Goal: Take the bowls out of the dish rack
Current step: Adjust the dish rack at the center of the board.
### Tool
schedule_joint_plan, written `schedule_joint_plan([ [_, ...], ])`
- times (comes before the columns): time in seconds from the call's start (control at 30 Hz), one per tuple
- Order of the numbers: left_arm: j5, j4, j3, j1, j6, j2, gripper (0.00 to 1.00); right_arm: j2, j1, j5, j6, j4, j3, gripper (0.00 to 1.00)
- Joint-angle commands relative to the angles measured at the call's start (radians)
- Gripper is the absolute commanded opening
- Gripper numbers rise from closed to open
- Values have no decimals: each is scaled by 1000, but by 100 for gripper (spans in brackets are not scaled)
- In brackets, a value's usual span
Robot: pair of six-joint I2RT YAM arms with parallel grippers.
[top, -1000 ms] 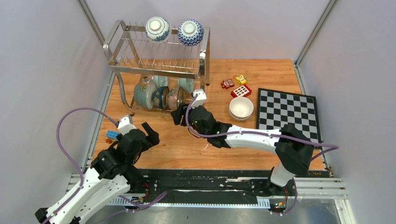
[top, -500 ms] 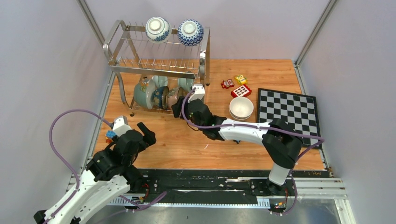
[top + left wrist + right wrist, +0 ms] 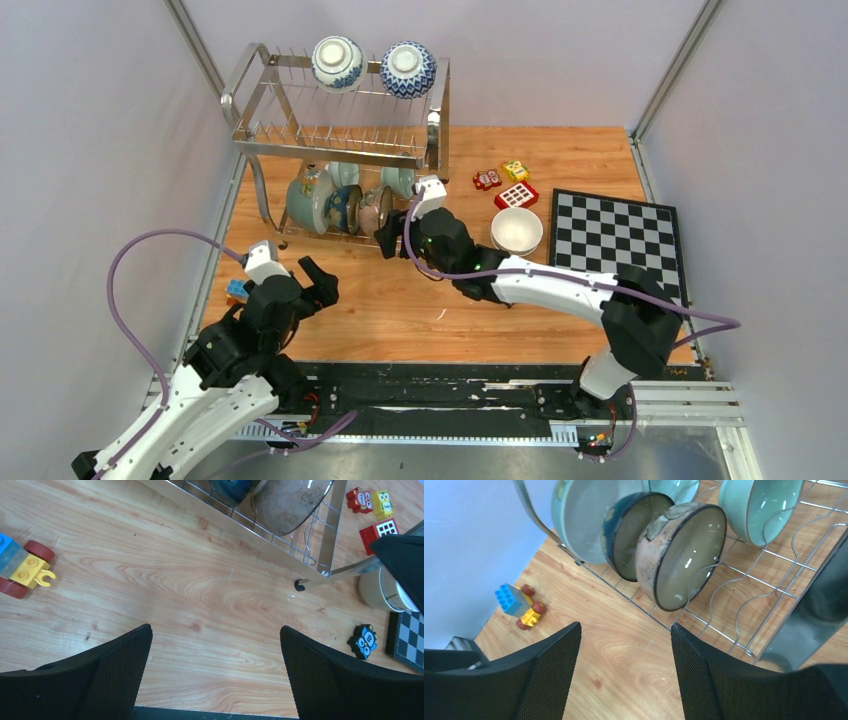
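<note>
Bowls [image 3: 679, 555], round glazed ceramic, stand edgewise in wire rack [image 3: 330, 153].

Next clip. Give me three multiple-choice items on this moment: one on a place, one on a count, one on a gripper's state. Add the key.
1. Where does the cream-white bowl stand?
A. On the table, between the dish rack and the chessboard
B. On the rack's top tier
C. On the rack's lower tier

2. How many bowls sit on the rack's top tier?
A. None
B. Four
C. Two

3. The right gripper has its jaws:
A. Shut on a bowl
B. Open, holding nothing
C. Shut, holding nothing

Key:
1 A: it stands on bare wood to the right of the rack.
2 C: two blue-and-white bowls sit up there, upside down.
3 B: the right wrist view shows only wood and rack wire in the gap between them.
</note>
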Motion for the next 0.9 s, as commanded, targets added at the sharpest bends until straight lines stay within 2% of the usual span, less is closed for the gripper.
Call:
schedule_joint_plan([
  [0.0,25,9,45,5,11,19,100,69,-45,-21,-18,-81,41,69],
  [0.17,29,-24,50,5,7,0,100,78,-106,-25,43,-90,3,68],
  [0.37,42,-14,20,5,-4,-26,100,62,-149,-49,41,-136,-7,67],
  [0.67,59,35,3,5,5,11,100,-50,-155,-79,-82,-264,-1,69],
  [0.87,68,63,-5,5,15,31,100,-157,-145,-12,-137,-329,-75,71],
])
